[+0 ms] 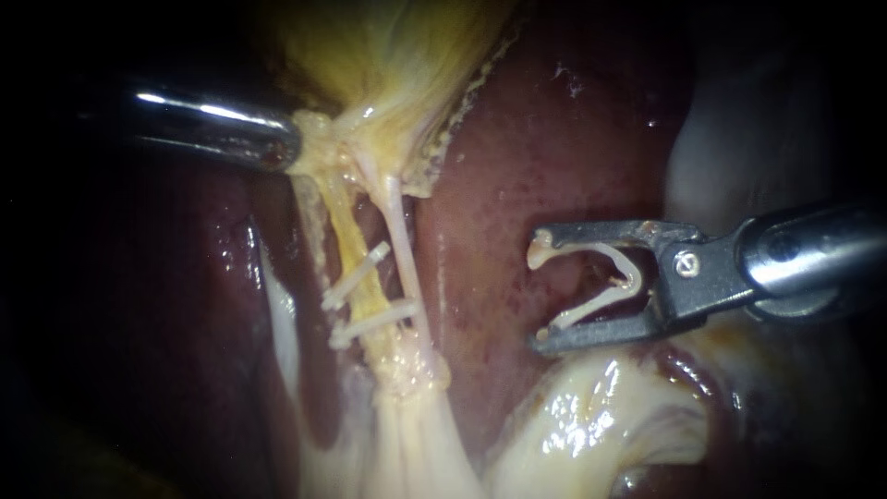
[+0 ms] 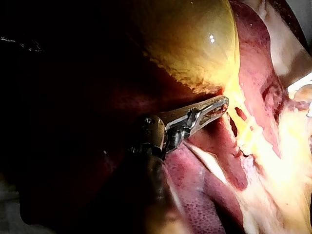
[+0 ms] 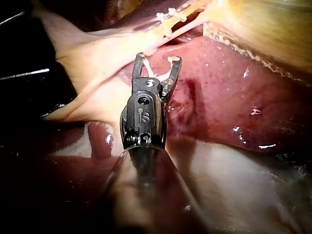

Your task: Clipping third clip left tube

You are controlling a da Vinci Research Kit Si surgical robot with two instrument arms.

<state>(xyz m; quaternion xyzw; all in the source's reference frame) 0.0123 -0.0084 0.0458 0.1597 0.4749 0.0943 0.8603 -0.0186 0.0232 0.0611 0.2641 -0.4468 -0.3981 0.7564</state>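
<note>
Nearest the endoscope, at the liver's lower edge: a fold of pale tissue (image 1: 591, 425), wet and glossy, untouched.

Above it, over the liver (image 1: 517, 166): right instrument (image 1: 543, 294). The jaws stand wide, each touching one leg of a loaded clip (image 1: 591, 306), white and still open. The mouth faces the tubes but is well apart from them. The clip looks light and only lightly seated, so a knock against tissue could probably unseat it.

Mid-field, along the liver's left border: left tube (image 1: 340, 222), a thin yellowish strand stretched taut from the gallbladder's neck down to the pale stalk below.
- It carries two white clips, an upper clip (image 1: 356, 275) and a lower clip (image 1: 374, 322), set crosswise close together.
- Just beside it runs a thin white strand (image 1: 399, 231), unclipped.
- Handling, as judged: soft, slippery and easily torn or cut through; stiff only while under pull.
- Best taken squarely across a bare stretch clear of the two set clips, with both legs past its far side and the white strand left out.

Farthest: left instrument (image 2: 217, 108). Its jaws are narrow and pinch yellow tissue at the neck of the gallbladder (image 1: 388, 46), holding the tube under tension.
</note>
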